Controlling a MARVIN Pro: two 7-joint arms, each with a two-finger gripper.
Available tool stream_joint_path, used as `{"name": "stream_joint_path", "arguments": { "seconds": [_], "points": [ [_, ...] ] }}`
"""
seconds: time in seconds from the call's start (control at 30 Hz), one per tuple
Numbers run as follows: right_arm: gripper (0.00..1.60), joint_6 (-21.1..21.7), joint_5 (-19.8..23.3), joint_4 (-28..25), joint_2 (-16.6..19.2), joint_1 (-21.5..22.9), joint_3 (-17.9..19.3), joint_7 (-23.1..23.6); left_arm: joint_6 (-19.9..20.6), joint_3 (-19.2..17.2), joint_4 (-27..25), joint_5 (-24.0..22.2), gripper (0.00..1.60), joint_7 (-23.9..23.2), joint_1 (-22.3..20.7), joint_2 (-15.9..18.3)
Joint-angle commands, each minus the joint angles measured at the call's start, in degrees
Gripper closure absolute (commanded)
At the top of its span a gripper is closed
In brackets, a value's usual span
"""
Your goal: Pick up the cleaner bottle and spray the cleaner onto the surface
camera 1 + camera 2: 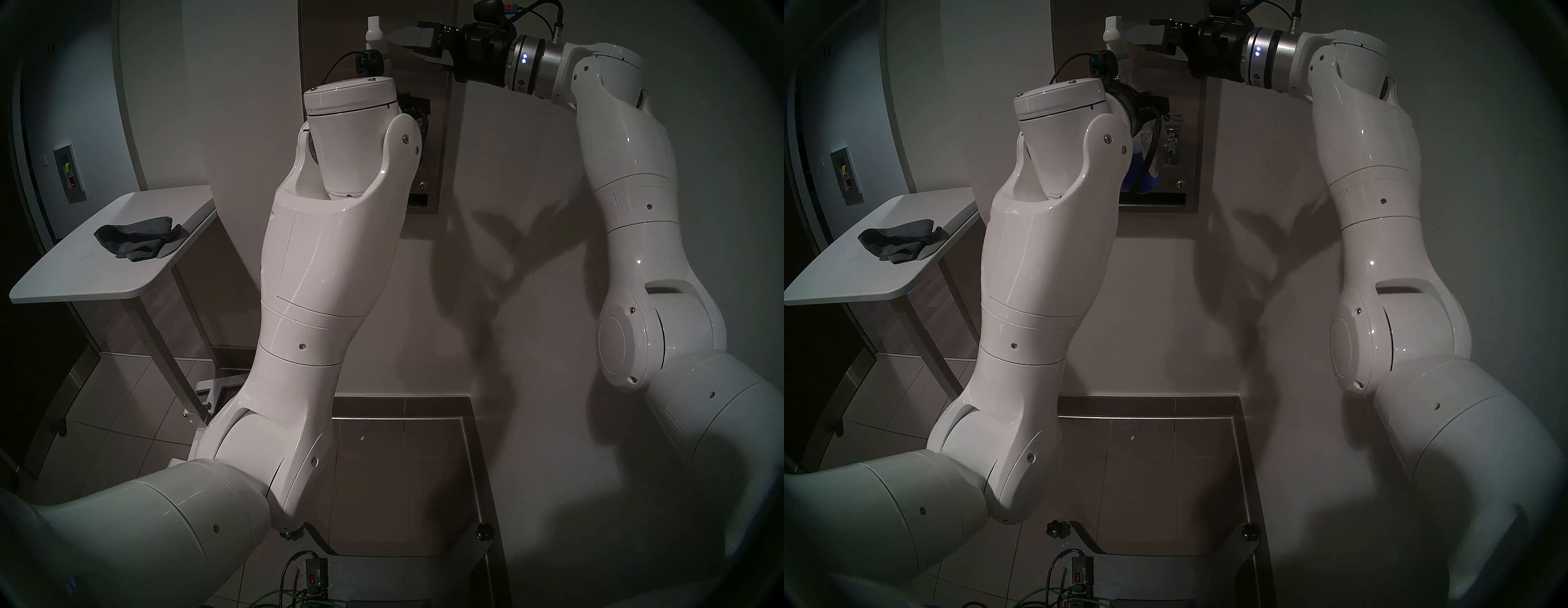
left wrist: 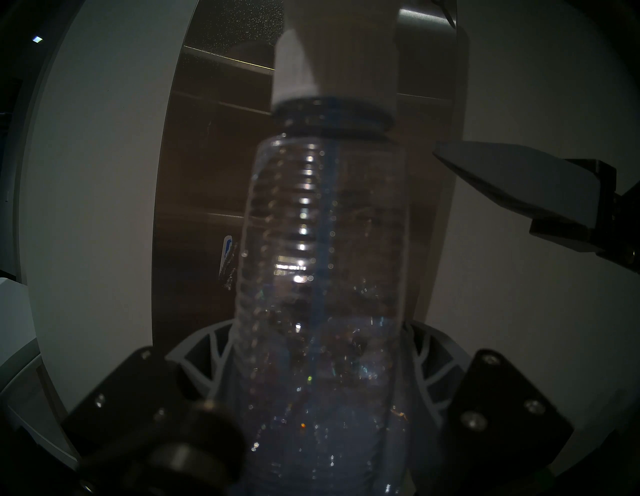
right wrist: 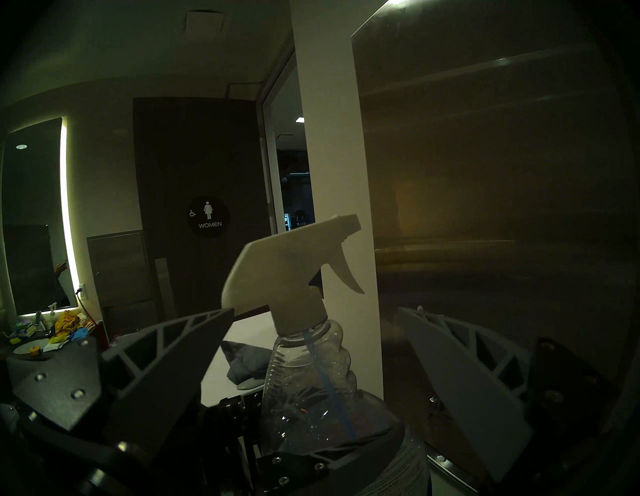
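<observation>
The left hand is clamped around the body of the cleaner bottle, holding it upright just before the steel dispenser front. The right hand, fingers spread apart, sits beside the bottle's white spray head, gripping nothing.

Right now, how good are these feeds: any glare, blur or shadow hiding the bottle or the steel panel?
Head views: dim, dark fisheye rim; arm shadows fall on the wall, and the left arm hides most of the bottle. Left wrist view: bottle fills the frame, slightly soft, speckled with highlights; fine droplets show on the steel panel. Right wrist view: very dark, the panel murky, the spray head sharp between the open right gripper.
</observation>
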Motion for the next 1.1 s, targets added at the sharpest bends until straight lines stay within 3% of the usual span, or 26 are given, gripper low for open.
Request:
{"name": "stream_joint_path", "arguments": {
  "seconds": [0.0, 0.3, 0.43, 1.07],
  "points": [
    [0.00, -1.8, -1.3, 1.9, 2.5, 6.1, -2.1, 3.5, -1.2, 0.1, -2.4, 0.4, 1.60, -0.2, -3.5, -0.7],
    [0.00, -5.6, -5.0, 6.0, 3.9, 9.6, -7.5, 4.9, -1.1, 0.1, -2.4, 0.4, 1.60, -0.2, -3.4, -0.8],
    [0.00, -9.3, -7.3, 8.5, 4.2, 11.3, -10.0, 6.4, -1.1, 0.1, -2.4, 0.5, 1.60, -0.2, -3.4, -0.8],
    [0.00, -22.0, -11.6, 18.9, 1.4, 19.1, -14.9, 11.0, -0.9, 0.0, -2.3, 0.8, 1.60, -0.2, -3.6, -1.0]
  ]
}}
